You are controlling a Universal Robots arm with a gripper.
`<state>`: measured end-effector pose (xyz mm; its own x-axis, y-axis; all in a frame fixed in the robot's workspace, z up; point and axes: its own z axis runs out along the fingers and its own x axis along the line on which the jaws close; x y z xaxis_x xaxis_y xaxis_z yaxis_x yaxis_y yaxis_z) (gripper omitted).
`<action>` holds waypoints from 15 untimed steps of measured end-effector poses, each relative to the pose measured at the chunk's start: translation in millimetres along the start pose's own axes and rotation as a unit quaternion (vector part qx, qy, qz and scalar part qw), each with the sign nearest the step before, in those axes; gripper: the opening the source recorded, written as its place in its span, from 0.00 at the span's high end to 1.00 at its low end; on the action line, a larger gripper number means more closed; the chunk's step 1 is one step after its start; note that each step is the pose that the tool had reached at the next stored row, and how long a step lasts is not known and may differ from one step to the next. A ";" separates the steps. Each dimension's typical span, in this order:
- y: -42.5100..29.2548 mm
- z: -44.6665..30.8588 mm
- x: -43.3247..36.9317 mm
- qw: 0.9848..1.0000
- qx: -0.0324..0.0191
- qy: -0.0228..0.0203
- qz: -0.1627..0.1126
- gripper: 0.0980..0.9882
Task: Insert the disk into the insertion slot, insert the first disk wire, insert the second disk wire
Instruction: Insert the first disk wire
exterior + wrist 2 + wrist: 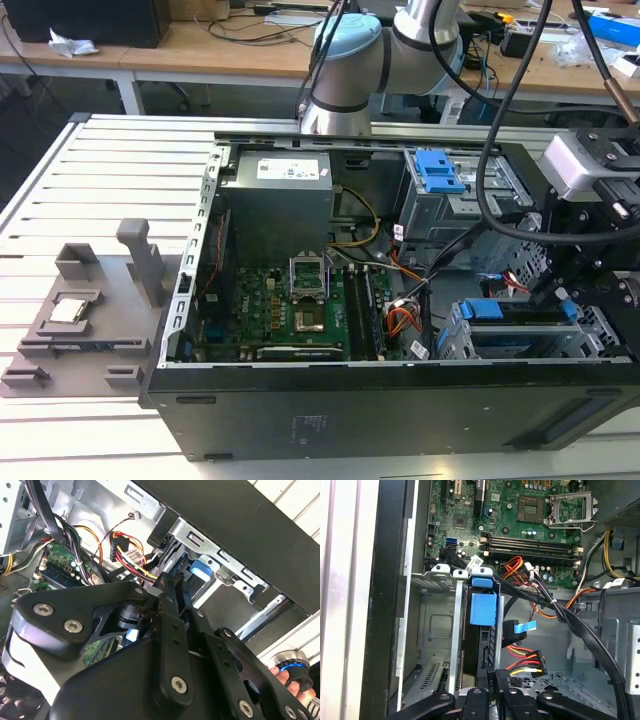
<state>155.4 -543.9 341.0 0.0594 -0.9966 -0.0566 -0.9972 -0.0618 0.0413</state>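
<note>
The disk stands on edge in its bright blue carrier inside the insertion slot, a low silver cage at the case's front corner on the exterior view's right. My gripper is at the disk's rear end. Both wrist views show the fingers drawn close on either side of its dark edge, so my gripper looks shut on the disk. A black connector on red, yellow and black wires and a blue flat cable connector hang loose beside the cage.
A taller grey bay with a blue latch stands behind the cage. The motherboard and power supply occupy the case's left part. Black cable bundles cross near the cage. A grey fixture lies on the table. A hand holds a blue-ringed knob.
</note>
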 end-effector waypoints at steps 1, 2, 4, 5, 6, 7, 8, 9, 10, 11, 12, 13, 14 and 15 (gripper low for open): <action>0.0 0.0 0.1 1.000 0.000 0.000 0.000 0.91; 0.0 0.0 0.1 1.000 0.000 0.000 0.000 0.91; 0.0 -0.1 0.3 1.000 0.000 0.001 0.000 0.91; 0.0 -0.2 0.4 1.000 0.000 0.001 0.000 0.91; 0.0 -0.3 0.6 1.000 0.000 0.002 0.002 0.91; 0.0 -0.3 0.7 1.000 0.000 0.003 0.004 0.91; 0.0 -0.3 0.7 1.000 0.000 0.004 0.007 0.91; 0.1 -0.3 0.8 1.000 0.000 0.005 0.010 0.91; 0.1 -0.3 1.0 1.000 0.000 0.005 0.012 0.91; 0.1 -0.3 1.4 1.000 0.000 0.005 0.012 0.91; 0.1 -1.0 1.4 1.000 0.000 0.005 0.012 0.91; 0.2 -2.7 1.4 1.000 0.000 0.005 0.012 0.91; 0.3 -4.2 1.3 1.000 0.000 0.005 0.012 0.91; 0.3 -5.0 1.2 1.000 0.000 0.005 0.012 0.91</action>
<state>155.4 -545.3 345.9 0.0358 -0.9983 -0.0462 -0.9984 -0.0378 0.0419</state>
